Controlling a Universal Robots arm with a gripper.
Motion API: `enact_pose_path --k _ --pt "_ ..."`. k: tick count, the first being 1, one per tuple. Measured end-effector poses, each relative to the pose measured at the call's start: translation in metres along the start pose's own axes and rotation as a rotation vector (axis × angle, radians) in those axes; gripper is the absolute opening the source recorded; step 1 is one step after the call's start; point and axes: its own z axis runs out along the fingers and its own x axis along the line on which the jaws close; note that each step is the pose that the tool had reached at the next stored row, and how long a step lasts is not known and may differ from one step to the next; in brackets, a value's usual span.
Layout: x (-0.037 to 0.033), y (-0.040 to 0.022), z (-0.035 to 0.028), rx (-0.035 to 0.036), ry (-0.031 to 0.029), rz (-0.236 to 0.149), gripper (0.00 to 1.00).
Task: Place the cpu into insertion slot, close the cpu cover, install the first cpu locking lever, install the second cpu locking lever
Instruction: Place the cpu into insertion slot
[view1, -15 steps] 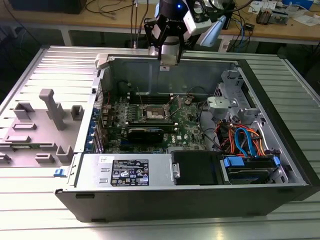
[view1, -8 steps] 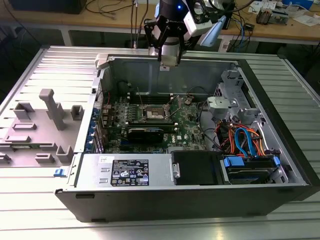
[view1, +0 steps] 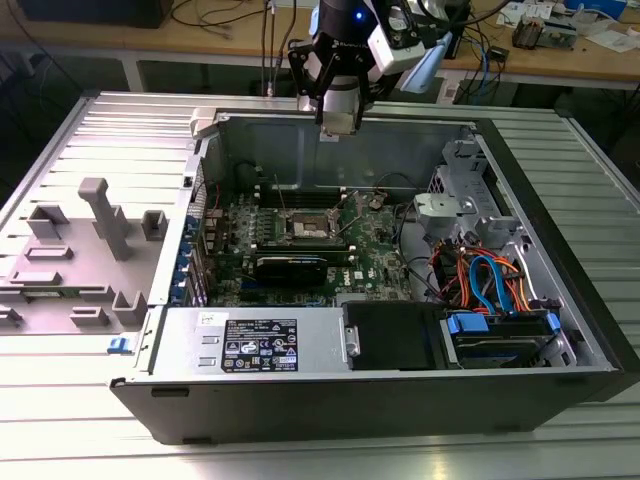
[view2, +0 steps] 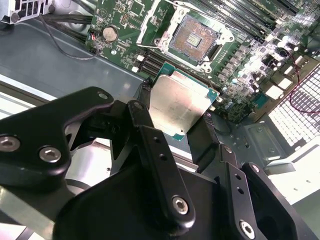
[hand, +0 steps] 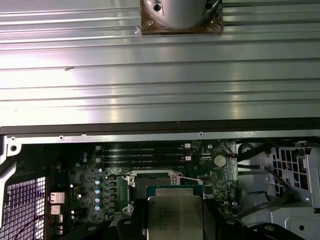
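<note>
The cpu (view2: 182, 102) is grasped by its edges in the clenched pincer (view2: 176, 106) and is held above the open case (view1: 400, 395). The slot (view2: 192, 37) is seen uncovered on the green motherboard (view2: 125, 20), below the cpu and well apart from it.

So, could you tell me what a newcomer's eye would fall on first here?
The silvery cpu stands out first, clamped in the black hand in the second wrist view. Beyond it the insertion slot lies bare on the green motherboard. In the exterior view, the hand hangs over the open computer case.
</note>
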Motion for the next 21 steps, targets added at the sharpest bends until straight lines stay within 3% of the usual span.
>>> enact_pose_path --k 6,12,17,21 --pt "-0.0001 -0.0014 -0.0001 0.0000 0.0000 0.000 0.54" --pt "0.0008 -0.0057 -0.0002 0.0098 -0.0004 0.000 0.54" --pt "0.0012 -0.0065 -0.0002 0.0128 -0.0005 0.002 0.54" --pt "0.0012 -0.0066 0.0003 0.0140 -0.0027 0.027 0.54"
